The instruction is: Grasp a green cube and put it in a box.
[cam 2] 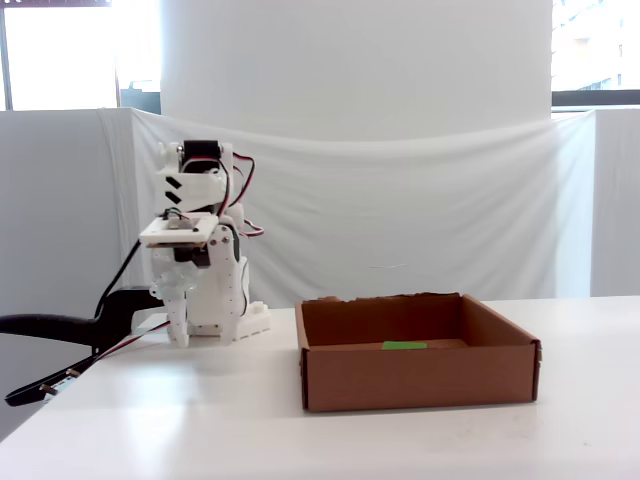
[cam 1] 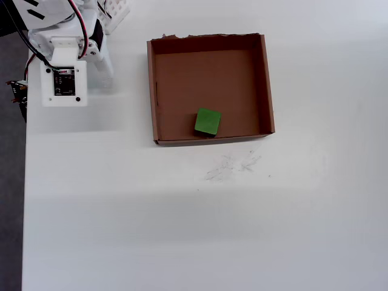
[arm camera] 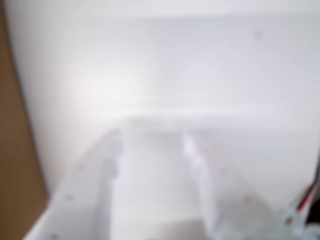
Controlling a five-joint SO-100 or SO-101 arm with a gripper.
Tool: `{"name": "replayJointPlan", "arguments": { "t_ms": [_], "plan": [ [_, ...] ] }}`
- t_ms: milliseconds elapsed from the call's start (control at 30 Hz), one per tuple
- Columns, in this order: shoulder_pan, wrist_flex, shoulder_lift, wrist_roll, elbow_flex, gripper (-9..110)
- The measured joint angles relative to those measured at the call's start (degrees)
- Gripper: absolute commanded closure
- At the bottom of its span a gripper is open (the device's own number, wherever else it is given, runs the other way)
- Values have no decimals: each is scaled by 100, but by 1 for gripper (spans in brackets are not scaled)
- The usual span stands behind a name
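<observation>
Just one green cube (cam 1: 208, 122) inside one box (cam 1: 267, 85)

desk (cam 2: 200, 420): white, faintly scuffed | backdrop: white cloth sheet (cam 2: 420, 230) draped behind the desk | windows (cam 2: 60, 55): bright daylight at upper corners | floor (cam 1: 9, 200): grey strip beside the desk

Wrist view blurred, washed out; other views sharp, evenly bright.

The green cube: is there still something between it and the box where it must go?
Nothing visible does. In the overhead view the green cube already lies inside the box, near its lower wall. The arm is folded at the table's upper left, away from both.
</observation>
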Motion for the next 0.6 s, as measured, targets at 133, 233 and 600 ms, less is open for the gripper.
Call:
{"name": "replayJointPlan", "arguments": {
  "t_ms": [133, 233, 600],
  "plan": [
    [0, 0, 0, 0, 0, 86],
    [0, 0, 0, 53, 0, 85],
    [-18, 53, 0, 475, 0, 81]
  ]
}}
